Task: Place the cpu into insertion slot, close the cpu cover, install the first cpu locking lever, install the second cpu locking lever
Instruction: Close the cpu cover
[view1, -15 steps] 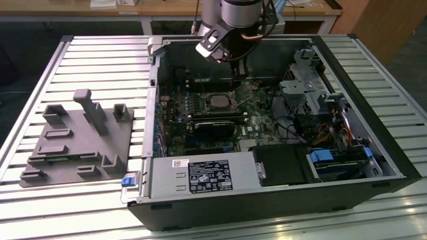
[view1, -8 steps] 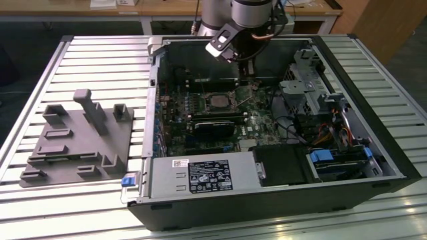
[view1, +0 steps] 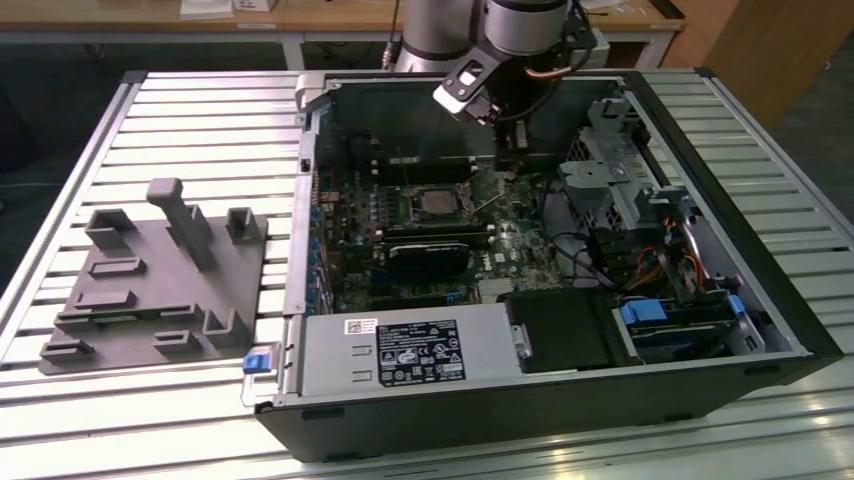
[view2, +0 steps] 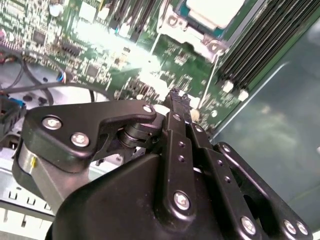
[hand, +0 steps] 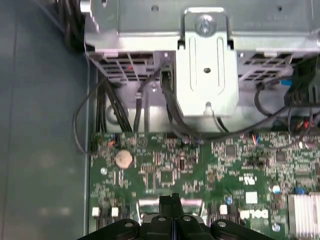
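Note:
The cpu (view1: 435, 203) lies in its socket on the motherboard (view1: 514, 262) inside the open case. In the second wrist view its pale metal top (view2: 214, 9) shows through the window of the grey cpu cover (view2: 175, 26), which lies flat around it. A thin wire locking lever (view2: 210, 80) slants away from the socket's corner towards the fingers. My gripper (view1: 513, 140) hangs over the board at the exterior view's right of the socket. The second wrist view shows the black fingertips (view2: 177, 95) pressed together, shut, close beside the lever's free end, with nothing seen between them (hand: 175, 199).
A metal drive cage (hand: 205, 70) with cable bundles stands beside the board. Memory slots (view2: 265, 45) run past the socket. The power supply (view1: 400, 352) fills the case's near corner. A grey fixture plate (view1: 154, 285) sits on the slatted table at the exterior view's left.

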